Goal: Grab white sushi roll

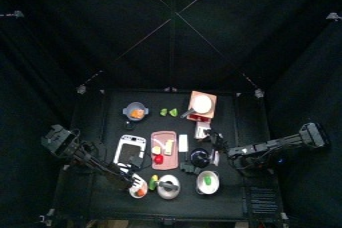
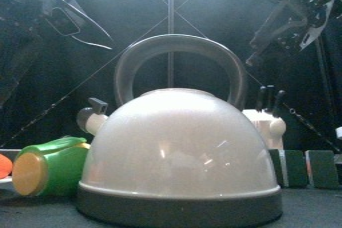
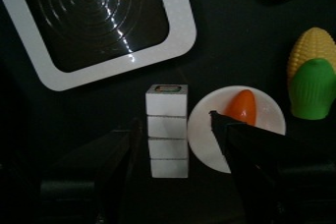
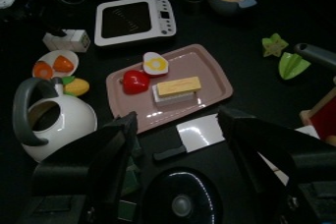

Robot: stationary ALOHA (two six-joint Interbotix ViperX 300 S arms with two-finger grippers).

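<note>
Sushi roll [image 3: 167,130] straight ahead between wide-open left hand [image 3: 180,159] jaws, long axis along approach; right hand [image 4: 178,149] open, farther off.

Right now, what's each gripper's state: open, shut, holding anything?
Left gripper: open, empty, jaws either side of the white sushi roll, not closed on it.
Right gripper: open, empty, to the right of the pink tray.
</note>
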